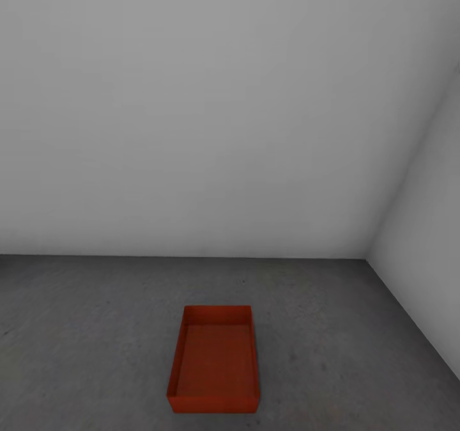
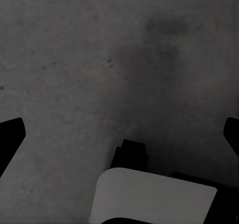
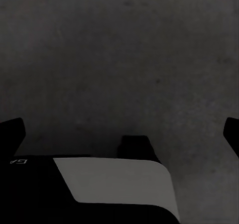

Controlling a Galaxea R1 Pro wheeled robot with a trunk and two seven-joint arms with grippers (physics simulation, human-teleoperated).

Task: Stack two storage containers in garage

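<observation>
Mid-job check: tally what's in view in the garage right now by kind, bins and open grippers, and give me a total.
Red-orange rectangular open-top plastic bins on the dark grey concrete floor: 1
Open grippers over bare floor: 2, the left gripper and the right gripper
Total: 3

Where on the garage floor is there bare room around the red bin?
The floor is bare left of the storage container, behind it up to the back wall, and right toward the side wall. Nothing crowds the container.
</observation>
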